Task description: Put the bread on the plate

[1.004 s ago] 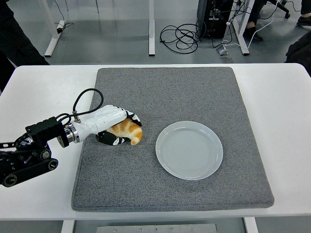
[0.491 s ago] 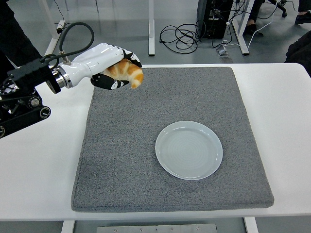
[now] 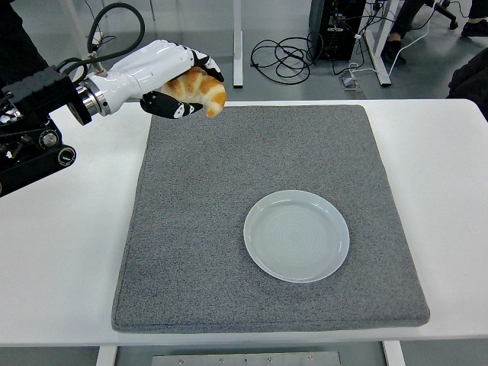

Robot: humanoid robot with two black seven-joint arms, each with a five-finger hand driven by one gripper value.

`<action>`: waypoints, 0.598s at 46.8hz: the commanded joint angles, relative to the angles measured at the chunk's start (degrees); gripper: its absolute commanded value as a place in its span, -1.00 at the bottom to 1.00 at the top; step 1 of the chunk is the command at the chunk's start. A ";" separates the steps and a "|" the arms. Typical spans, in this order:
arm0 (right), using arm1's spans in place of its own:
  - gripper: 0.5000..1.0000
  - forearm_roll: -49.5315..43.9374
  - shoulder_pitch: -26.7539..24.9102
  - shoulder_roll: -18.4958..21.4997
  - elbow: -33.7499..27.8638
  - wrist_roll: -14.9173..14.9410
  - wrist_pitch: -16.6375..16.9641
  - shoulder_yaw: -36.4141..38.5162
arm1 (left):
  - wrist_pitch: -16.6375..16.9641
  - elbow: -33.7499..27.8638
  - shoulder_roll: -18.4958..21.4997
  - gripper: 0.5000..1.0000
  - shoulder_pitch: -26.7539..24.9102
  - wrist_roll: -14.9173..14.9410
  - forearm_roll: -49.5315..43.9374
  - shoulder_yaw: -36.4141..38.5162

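White tabletop [image 3: 61,259] lies nearest, and on it a single grey felt mat [image 3: 198,252] that covers most of the working area. On the mat, toward its near right part, sits one pale plate [image 3: 296,235], bare and with nothing beside it. Farther back, over the mat's far left corner, the left robot hand [image 3: 164,76] is raised well above the surface with its fingers [image 3: 200,61] curled around the bread [image 3: 200,90], a golden croissant whose end pokes out to the right of the grasp. The right arm does not show at all.

The step in hand looks like the carry toward the plate, with lifting already done. To do it well, the hand should travel right and toward the near edge until the bread hangs over the plate's middle, holding height so nothing drags across the mat. Then it should come down low before the fingers let go, so the croissant settles inside the rim rather than rolling off. The grip should remain gentle; such a pastry probably crushes easily.

Count: one plate, one bread, one mat, one robot hand in sight
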 commanded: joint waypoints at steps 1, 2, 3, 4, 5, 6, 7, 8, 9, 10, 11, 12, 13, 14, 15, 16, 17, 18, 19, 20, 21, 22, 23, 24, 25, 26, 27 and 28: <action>1.00 0.00 0.00 0.00 0.00 0.00 0.00 -0.03 | -0.01 0.24 -0.21 -1.00 -0.02 0.02 0.00 -0.11; 1.00 0.00 0.00 0.00 0.00 0.00 0.00 -0.03 | -0.01 0.24 -0.39 -1.00 -0.10 0.02 0.00 -0.02; 1.00 0.00 0.00 0.00 0.00 0.00 0.00 -0.03 | -0.01 0.24 -0.48 -1.00 -0.10 -0.06 0.00 -0.11; 1.00 0.00 0.00 0.00 0.00 0.00 0.00 -0.03 | -0.01 0.24 -0.48 -1.00 -0.19 -0.06 0.00 -0.11; 1.00 0.00 0.00 0.00 0.00 0.00 0.00 -0.03 | -0.01 0.33 -0.57 -1.00 -0.37 0.02 0.00 -0.11; 1.00 0.00 0.00 0.00 0.00 0.00 0.00 -0.03 | -0.01 0.41 -0.57 -1.00 -0.63 0.02 0.00 -0.02; 1.00 0.00 0.00 0.00 0.00 0.00 0.00 0.06 | -0.01 0.50 -0.57 -1.00 -1.07 0.02 0.00 0.07; 1.00 0.00 0.00 0.00 0.00 0.00 0.00 0.06 | -0.01 0.50 -0.57 -1.00 -1.42 0.02 0.00 0.16; 1.00 0.00 0.00 0.00 0.00 0.00 0.00 0.06 | -0.01 0.59 -0.57 -1.00 -1.68 0.02 0.00 0.24; 1.00 0.00 0.00 0.00 0.00 0.00 0.00 -0.03 | -0.01 0.76 -0.65 -1.00 -1.86 0.02 0.00 0.33; 1.00 0.00 0.00 0.00 0.00 0.00 0.00 -0.03 | -0.01 0.94 -0.65 -1.00 -2.04 0.02 0.00 0.33; 1.00 0.00 0.00 0.00 0.00 0.00 0.00 -0.03 | -0.09 1.20 -0.83 -1.00 -2.13 0.02 0.00 0.33; 1.00 0.00 0.00 0.00 0.00 0.00 0.00 -0.03 | -0.18 1.47 -1.09 -1.00 -2.30 -0.06 0.00 0.33; 1.00 0.00 0.00 0.00 0.00 0.00 0.00 -0.03 | -0.36 1.73 -1.44 -1.00 -2.48 0.02 0.00 0.33; 1.00 0.00 0.00 0.00 0.00 0.00 0.00 -0.03 | -0.62 2.08 -1.97 -1.00 -2.65 0.02 0.00 0.25; 1.00 0.00 0.00 0.00 0.00 0.00 0.00 0.06 | -0.97 2.35 -2.50 -1.00 -2.83 0.02 0.00 0.24; 1.00 0.00 0.00 0.00 0.00 0.00 0.00 0.06 | -1.23 2.61 -3.02 -1.00 -3.00 -0.06 0.00 0.24; 1.00 0.00 0.00 0.00 0.00 0.00 0.00 0.06 | -1.50 2.79 -3.46 -1.00 -3.18 0.02 0.00 0.16; 1.00 0.00 0.00 0.00 0.00 0.00 0.00 0.06 | -1.76 2.96 -3.90 -1.00 -3.27 0.02 0.00 0.16; 1.00 0.00 0.00 0.00 0.00 0.00 0.00 -0.03 | -1.94 3.14 -4.34 -1.00 -3.27 -0.06 0.00 0.16; 1.00 0.00 0.00 0.00 0.00 0.00 0.00 -0.03 | -2.03 3.31 -4.87 -1.00 -3.27 0.02 0.00 0.07; 1.00 0.00 0.00 0.00 0.00 0.00 0.00 -0.03 | -2.03 3.58 -5.48 -1.00 -3.36 0.02 0.00 0.07; 1.00 0.00 0.00 0.00 0.00 0.00 0.00 0.06 | -2.11 3.75 -6.18 -1.00 -3.53 0.02 0.00 0.07; 1.00 0.00 0.00 0.00 0.00 0.00 0.00 -0.03 | -2.12 4.02 -7.06 -1.00 -3.71 0.02 0.00 0.24; 1.00 0.00 0.00 0.00 0.00 0.00 0.00 0.06 | -2.12 4.37 -7.94 -1.00 -3.88 0.02 0.00 0.33; 1.00 0.00 0.00 0.00 0.00 0.00 0.00 -0.03 | -2.12 4.81 -8.73 -1.00 -3.97 0.02 0.00 0.33; 1.00 0.00 0.00 0.00 0.00 0.00 0.00 -0.03 | -2.12 5.07 -9.44 -1.00 -4.06 0.02 0.00 0.33; 1.00 0.00 0.00 0.00 0.00 0.00 0.00 0.06 | -2.20 5.42 -10.05 -1.00 -4.15 -0.06 0.00 0.33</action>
